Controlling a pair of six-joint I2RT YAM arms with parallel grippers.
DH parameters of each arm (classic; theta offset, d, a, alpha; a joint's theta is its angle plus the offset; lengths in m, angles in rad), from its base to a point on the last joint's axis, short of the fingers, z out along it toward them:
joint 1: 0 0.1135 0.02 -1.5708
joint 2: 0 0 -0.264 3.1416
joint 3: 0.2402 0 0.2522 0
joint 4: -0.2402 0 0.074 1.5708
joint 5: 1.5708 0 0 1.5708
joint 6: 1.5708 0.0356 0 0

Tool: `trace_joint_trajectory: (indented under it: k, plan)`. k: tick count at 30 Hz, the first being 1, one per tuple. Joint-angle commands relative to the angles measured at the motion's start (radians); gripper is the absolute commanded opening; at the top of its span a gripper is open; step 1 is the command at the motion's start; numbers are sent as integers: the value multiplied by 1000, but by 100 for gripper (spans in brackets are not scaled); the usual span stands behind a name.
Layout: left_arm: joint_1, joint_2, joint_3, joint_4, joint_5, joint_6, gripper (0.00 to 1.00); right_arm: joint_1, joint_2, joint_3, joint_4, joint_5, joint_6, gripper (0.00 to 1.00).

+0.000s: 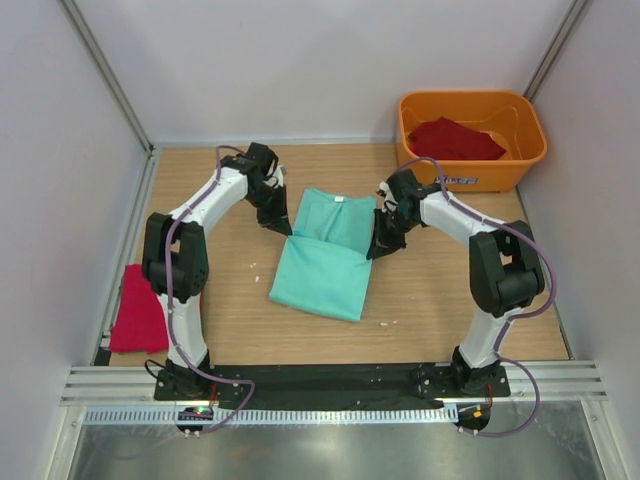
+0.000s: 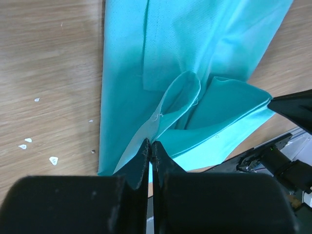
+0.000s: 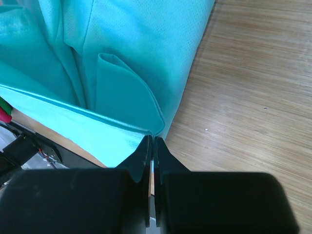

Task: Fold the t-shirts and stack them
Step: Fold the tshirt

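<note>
The mint-green t-shirt [image 1: 325, 258] lies partly folded on the wooden table, its neck label toward the back. My left gripper [image 1: 283, 226] is shut on its left edge, and in the left wrist view the fingertips [image 2: 150, 144] pinch a lifted fold of the teal cloth [image 2: 195, 58]. At the shirt's right edge my right gripper [image 1: 380, 246] is shut too, and the right wrist view shows it [image 3: 152, 140] nipping the hem of the teal cloth [image 3: 122, 53]. One deep red t-shirt [image 1: 140, 308] lies folded at the table's left edge. Another red t-shirt [image 1: 455, 138] sits in the tub.
An orange plastic tub [image 1: 500, 172] stands at the back right corner. Bare wood [image 1: 450, 300] lies in front of and to the right of the teal shirt. Small white crumbs [image 2: 52, 160] dot the table. Walls close in the sides and the back.
</note>
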Motion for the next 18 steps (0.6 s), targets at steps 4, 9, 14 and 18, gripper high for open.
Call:
trace_joint_trajectory:
  k: [4,9,14,18]
  plan:
    - [8,13,52,-14,39,-29,0,-9,-22,34,0,0,8,2]
    - [8,88,83,-26,19,-1,0,-14,27,44,12,2,-1,2]
    - [8,189,144,-54,-36,35,0,-20,99,70,15,19,-32,2]
    - [8,244,179,-49,-98,46,1,-23,137,82,33,29,-38,2]
